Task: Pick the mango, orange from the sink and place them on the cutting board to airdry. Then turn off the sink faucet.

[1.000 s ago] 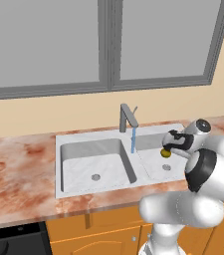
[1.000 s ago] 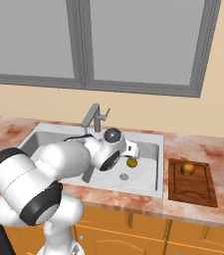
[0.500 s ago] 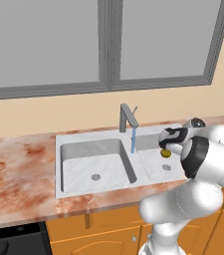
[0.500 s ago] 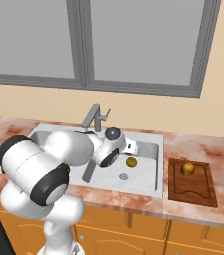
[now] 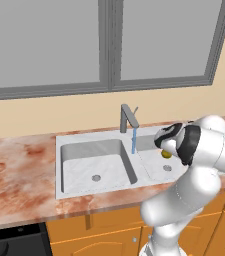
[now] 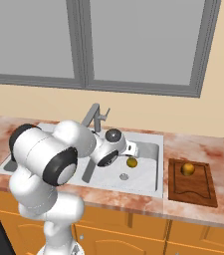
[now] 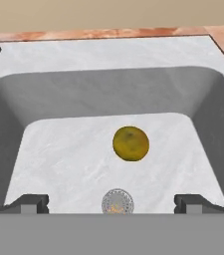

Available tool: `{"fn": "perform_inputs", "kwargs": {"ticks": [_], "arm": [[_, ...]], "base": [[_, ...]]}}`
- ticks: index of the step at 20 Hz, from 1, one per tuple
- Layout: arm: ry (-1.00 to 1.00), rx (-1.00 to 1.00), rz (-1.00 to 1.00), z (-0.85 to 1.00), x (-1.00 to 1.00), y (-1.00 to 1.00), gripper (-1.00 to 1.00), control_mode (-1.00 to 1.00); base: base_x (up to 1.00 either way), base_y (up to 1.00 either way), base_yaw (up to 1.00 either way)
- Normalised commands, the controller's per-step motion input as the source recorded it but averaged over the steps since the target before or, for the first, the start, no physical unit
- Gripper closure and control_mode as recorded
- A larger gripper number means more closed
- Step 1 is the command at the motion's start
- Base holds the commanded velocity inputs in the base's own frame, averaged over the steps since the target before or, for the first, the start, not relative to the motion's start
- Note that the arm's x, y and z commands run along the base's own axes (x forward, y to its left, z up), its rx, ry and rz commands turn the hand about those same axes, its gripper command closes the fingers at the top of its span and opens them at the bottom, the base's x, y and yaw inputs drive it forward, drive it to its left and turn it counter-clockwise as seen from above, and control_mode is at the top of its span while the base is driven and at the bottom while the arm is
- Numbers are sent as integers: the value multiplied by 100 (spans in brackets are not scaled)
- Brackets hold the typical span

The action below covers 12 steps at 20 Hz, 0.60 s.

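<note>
Small yellow-green rounded mango [image 7: 131, 143] lies mid-floor of right basin of pale grey-white marbled double sink [image 6: 151, 185], just behind round drain [image 7: 117, 202], bare floor all round, well apart from basin walls. Gripper [image 7: 111, 202] hangs above basin, jaws spread wide, holding nothing. Small round orange [image 6: 187, 169] sits on dark reddish-brown wooden cutting board [image 6: 193, 190], near back edge, counter right of sink. Grey metal faucet [image 5: 128, 118] at sink's back rim, blue stream running.
</note>
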Motion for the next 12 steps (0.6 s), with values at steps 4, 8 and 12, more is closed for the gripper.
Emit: {"fn": "perform_inputs", "kwargs": {"ticks": [4,8,12], "arm": [[0,0,0,-21,11,-5,-100,-100],[0,0,0,-14,2,-16,-100,-100],[0,0,0,-14,6,-21,-100,-100]], "base": [[0,0,0],[0,0,0],[0,0,0]]}}
